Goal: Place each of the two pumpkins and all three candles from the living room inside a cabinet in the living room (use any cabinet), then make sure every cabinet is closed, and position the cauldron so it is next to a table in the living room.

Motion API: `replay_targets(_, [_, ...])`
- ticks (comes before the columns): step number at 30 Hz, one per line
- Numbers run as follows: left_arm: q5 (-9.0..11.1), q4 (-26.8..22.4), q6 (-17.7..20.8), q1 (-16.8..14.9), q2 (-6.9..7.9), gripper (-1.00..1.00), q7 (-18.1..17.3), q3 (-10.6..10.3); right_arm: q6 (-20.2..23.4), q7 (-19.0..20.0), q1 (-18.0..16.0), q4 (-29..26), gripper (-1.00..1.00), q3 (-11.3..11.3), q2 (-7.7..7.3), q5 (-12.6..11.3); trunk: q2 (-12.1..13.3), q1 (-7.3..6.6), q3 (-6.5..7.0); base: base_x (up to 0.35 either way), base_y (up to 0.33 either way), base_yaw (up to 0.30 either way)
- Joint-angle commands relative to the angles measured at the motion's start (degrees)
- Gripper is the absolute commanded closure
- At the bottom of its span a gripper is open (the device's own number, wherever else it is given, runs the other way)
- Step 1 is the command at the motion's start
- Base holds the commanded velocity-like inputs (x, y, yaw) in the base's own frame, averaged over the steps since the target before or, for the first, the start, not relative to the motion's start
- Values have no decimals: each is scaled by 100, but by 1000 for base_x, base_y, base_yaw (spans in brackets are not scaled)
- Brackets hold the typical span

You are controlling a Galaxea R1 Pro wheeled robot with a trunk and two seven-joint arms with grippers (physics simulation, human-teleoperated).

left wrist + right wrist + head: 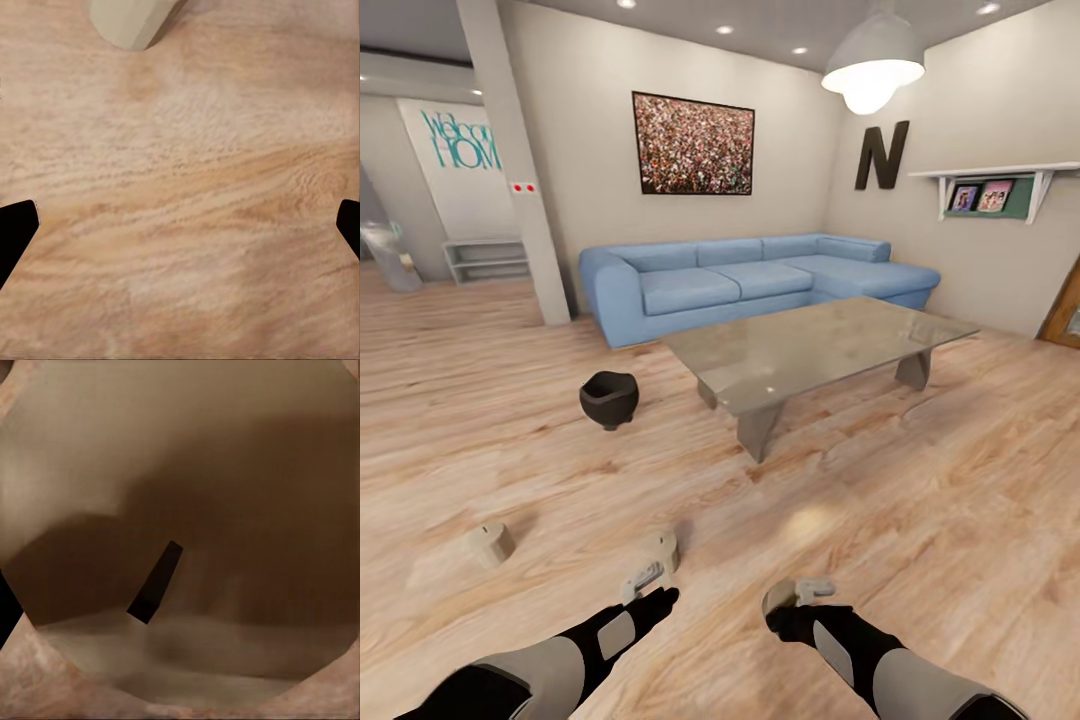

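Note:
The black cauldron (608, 398) stands on the plank floor, left of the glass-topped table (820, 345) and apart from it. One grey-tan candle (490, 543) sits on the floor at the left. A second candle (662, 549) (133, 21) lies just ahead of my left gripper (648, 580), whose dark fingertips (15, 225) stand wide open over bare floor. My right gripper (800, 594) is shut on a third candle (780, 598), whose top and dark wick (154, 581) loom close in the right wrist view. The pumpkins and the cabinet are out of view.
A blue corner sofa (750, 280) stands behind the table against the wall. A grey pillar (520, 170) rises at the back left, with a low white shelf (485, 258) beyond it. Open floor lies between me, the cauldron and the table.

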Motion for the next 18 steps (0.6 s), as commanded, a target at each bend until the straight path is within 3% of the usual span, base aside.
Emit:
replay_targets(1, [60, 18, 5, -7, 0, -100, -32, -41, 22, 6, -6, -3, 100, 16, 0, -10, -3, -3, -7, -145, 269, -295])
replay_targets(8, [52, 22, 0, -7, 0, -100, -32, -42, 22, 6, -6, -3, 100, 16, 0, -11, -3, -3, -23, 17, 314, -295])
replay_targets(13, [48, 22, -5, -7, 0, -100, -32, -49, 22, 6, -6, -3, 100, 16, 0, -11, -3, -3, -38, 230, 265, -287])
replay_targets(18, [43, 22, -9, -7, 0, -100, -32, -56, 22, 6, -6, -3, 100, 16, 0, -11, -3, -3, -43, 283, 226, -89])
